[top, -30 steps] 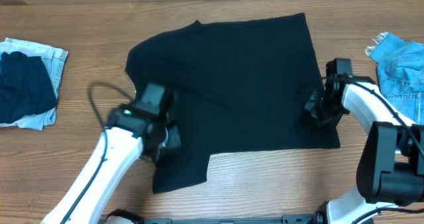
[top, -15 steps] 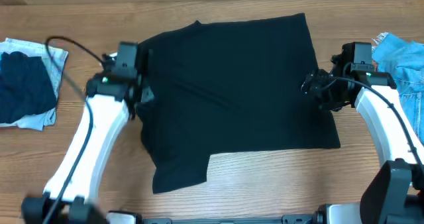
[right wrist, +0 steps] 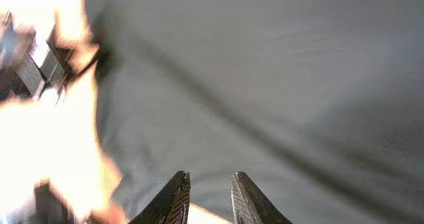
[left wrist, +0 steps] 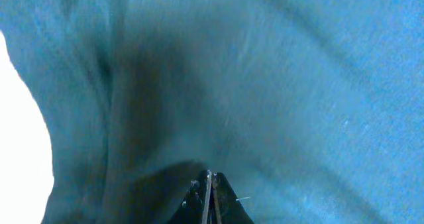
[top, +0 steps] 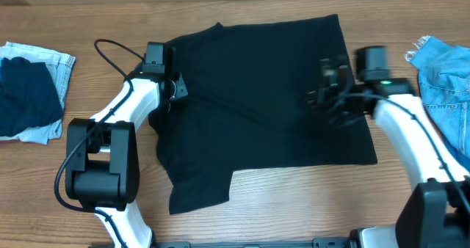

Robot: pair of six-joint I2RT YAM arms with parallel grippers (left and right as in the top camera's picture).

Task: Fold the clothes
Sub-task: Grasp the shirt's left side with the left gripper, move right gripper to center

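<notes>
The clothes (top: 257, 94) lie spread on the table (top: 308, 204), under both grippers. The left gripper (top: 167, 86) sits at their left edge, its fingers pressed together; whether cloth is pinched I cannot tell. The right gripper (top: 327, 94) hovers over their right part, fingers parted, holding nothing.

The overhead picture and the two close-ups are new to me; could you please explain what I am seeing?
These are two white robot arms at a wooden table, each ending in a two-finger gripper. The wide picture looks down from above. Each close-up comes from a camera on one wrist, looking past its own fingers. A black shirt lies spread out, to be folded. The left gripper is at its left edge, shut; whether it pinches cloth I cannot tell. The right gripper is over the right side, jaws slightly apart, nothing between them. Pale denim lies far left, blue denim far right.
</notes>
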